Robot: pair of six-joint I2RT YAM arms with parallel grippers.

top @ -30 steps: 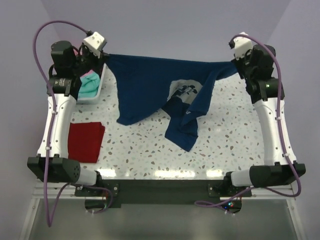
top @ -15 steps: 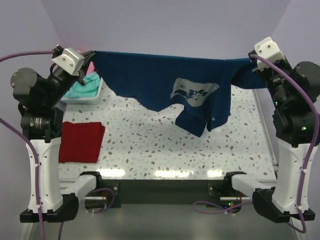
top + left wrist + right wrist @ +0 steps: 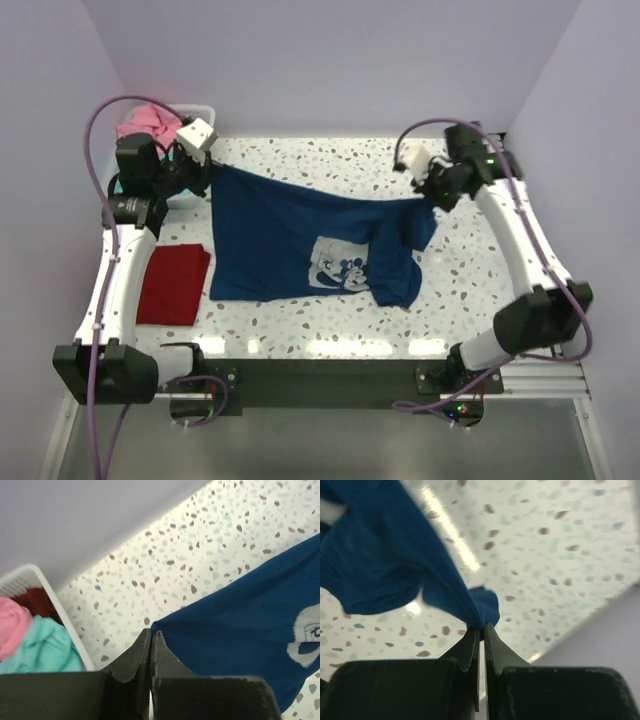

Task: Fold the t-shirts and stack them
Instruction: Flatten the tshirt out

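Since half a second ago both arms have come down from their raised pose. The navy t-shirt (image 3: 300, 245), which then hung stretched high across the back of the scene, now drapes low over the middle of the tabletop (image 3: 300, 165). Its lower part appears to rest on the surface. Its top edge sags in a shallow curve between the two arms.

The left gripper (image 3: 210, 167), at the upper left of the top view, is pinched tight on the shirt's upper left corner. The left wrist view shows its jaws pressed together with the blue hem caught at the tips (image 3: 151, 632).

The right gripper (image 3: 426, 196), at the upper right, is likewise clamped narrow on the other end of that edge. In the right wrist view a twisted fold of blue cloth runs into its closed tips (image 3: 481, 627). Below this gripper the shirt bunches into a darker fold.

The white-and-light-blue print (image 3: 338, 268) faces up, toward the lower right of the shirt.

A dark red t-shirt (image 3: 172, 283) lies folded flat at the left of the frame, just beside the navy shirt's left edge and apart from it.

The white basket (image 3: 203, 109) stands in the upper left corner behind the left arm. A pink t-shirt (image 3: 150, 122) is heaped in it, and the left wrist view shows a teal t-shirt (image 3: 45, 647) beside the pink one.
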